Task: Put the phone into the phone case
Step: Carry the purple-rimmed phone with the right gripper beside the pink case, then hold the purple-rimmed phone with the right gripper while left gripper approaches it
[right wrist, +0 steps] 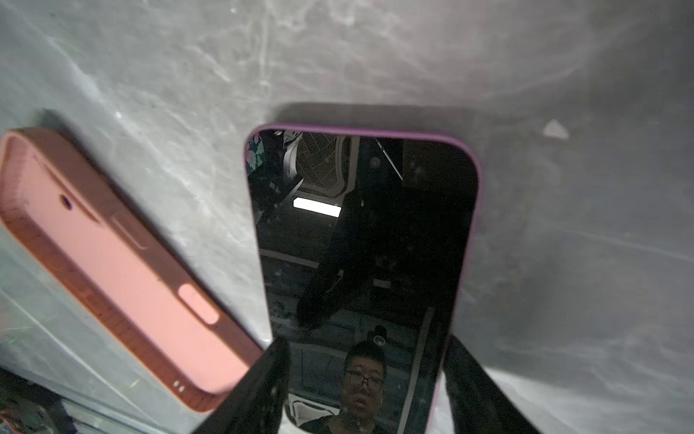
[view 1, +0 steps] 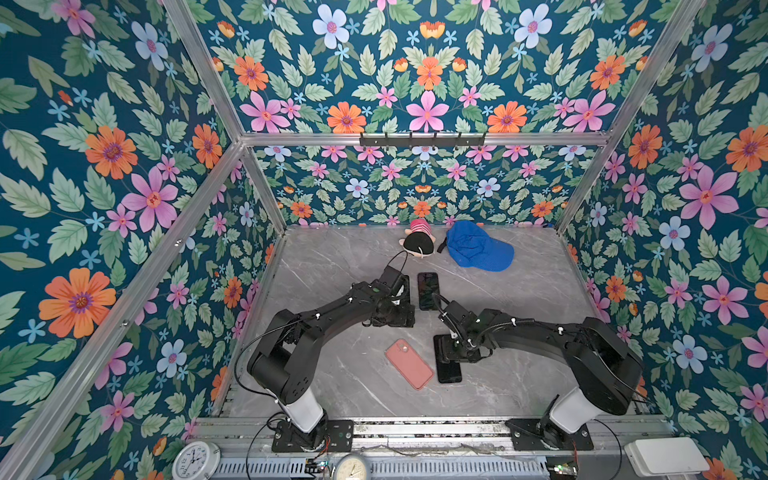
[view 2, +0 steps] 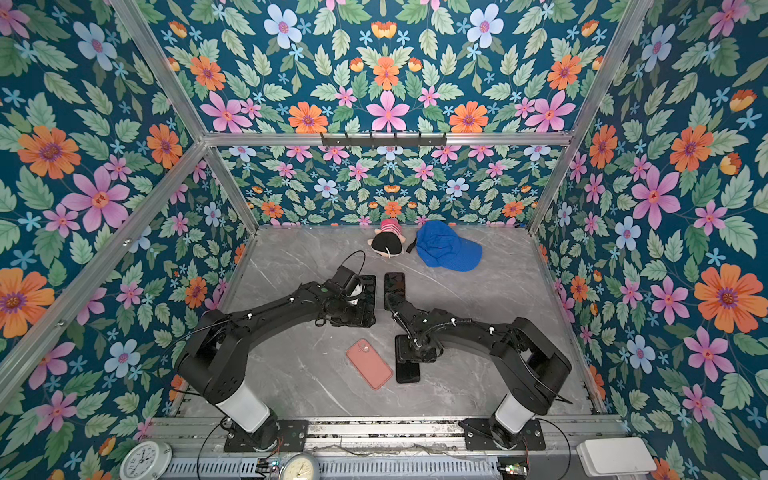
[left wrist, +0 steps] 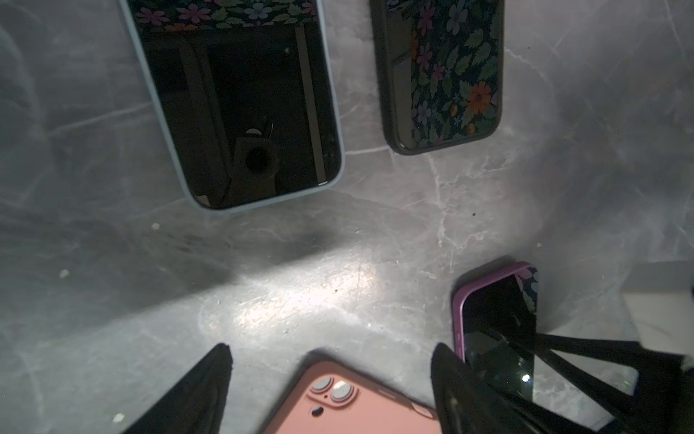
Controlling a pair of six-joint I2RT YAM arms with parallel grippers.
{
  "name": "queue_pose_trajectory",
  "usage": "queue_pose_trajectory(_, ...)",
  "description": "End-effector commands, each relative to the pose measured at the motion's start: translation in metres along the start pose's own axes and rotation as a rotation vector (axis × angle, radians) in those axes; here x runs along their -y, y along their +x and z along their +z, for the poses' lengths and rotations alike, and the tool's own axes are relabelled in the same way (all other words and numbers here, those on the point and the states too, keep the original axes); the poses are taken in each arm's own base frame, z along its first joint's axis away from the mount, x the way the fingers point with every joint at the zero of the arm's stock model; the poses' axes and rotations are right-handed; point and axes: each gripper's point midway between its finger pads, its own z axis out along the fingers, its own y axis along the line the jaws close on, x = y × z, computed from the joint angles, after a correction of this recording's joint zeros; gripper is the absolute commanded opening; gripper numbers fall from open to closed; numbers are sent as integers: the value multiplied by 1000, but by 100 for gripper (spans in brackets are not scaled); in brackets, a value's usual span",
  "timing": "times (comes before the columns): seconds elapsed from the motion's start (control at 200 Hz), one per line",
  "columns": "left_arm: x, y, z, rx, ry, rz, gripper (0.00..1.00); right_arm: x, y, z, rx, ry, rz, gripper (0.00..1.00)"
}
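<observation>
Right wrist view: right pincer (right wrist: 367, 340) jaws straddle middle of purple-rimmed phone (right wrist: 360, 233), flat on tabletop (right wrist: 563, 75) near centre, large part sticking out farward. Can't tell if gripped. Pink phone case (right wrist: 112, 263) just left. Left pincer (left wrist: 330, 349) farther back, wide apart, empty.
</observation>
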Motion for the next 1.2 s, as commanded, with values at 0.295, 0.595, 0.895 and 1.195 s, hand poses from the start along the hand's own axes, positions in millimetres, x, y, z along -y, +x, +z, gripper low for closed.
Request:
queue_pose_trajectory(0.295, 2, -2, 2, 0, 43, -18, 85, 7, 18, -15, 25, 198, -102, 89)
queue_pose_trajectory(0.595, 0, 1, 1, -4, 44, -24, 85, 4, 19, 3, -4, 204, -97, 92)
queue_pose_trajectory(0.895, 2, 0, 3, -8, 53, -28, 85, 5, 21, 10, -14, 208, -94, 93)
queue_pose_trajectory(1.195, 4, -1, 4, -14, 61, -29, 85, 10, 25, 19, -36, 224, -81, 82)
